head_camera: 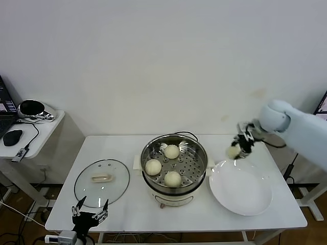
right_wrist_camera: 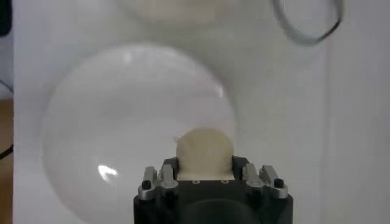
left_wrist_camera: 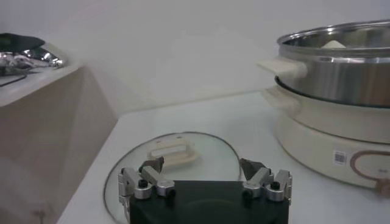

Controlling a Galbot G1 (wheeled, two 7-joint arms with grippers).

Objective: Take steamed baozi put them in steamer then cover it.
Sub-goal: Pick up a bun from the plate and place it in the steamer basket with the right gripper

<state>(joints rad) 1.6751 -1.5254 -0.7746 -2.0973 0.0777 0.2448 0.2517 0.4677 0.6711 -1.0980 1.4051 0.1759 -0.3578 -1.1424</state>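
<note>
Baozi number four (head_camera: 233, 151), a small cream-white bun, sits clamped in my right gripper (head_camera: 238, 148), lifted clear above the far left edge of the white plate (head_camera: 240, 196), which now lies bare. The other three buns (head_camera: 171, 151) already rest on the perforated floor of the steamer (head_camera: 174, 148), the shiny steel basket on its cream pot base at the middle of the table.

I judge the bun to be light, soft and easily dented, with a smooth skin that could slip or tear, so the sides of its round body are the place to hold it, with gentle pressure. In the right wrist view the fingers (right_wrist_camera: 166, 180) press on either side of it and the dome of dough (right_wrist_camera: 205, 149) bulges out past them.

My right arm reaches in from the right edge of the head view, with the wrist bent downward over the plate, near the steamer's right side.

My left gripper (head_camera: 90, 211) waits low at the near left edge of the table, jaws spread wide and empty, just in front of the glass cover (head_camera: 101, 182), which lies flat, handle up.
</note>
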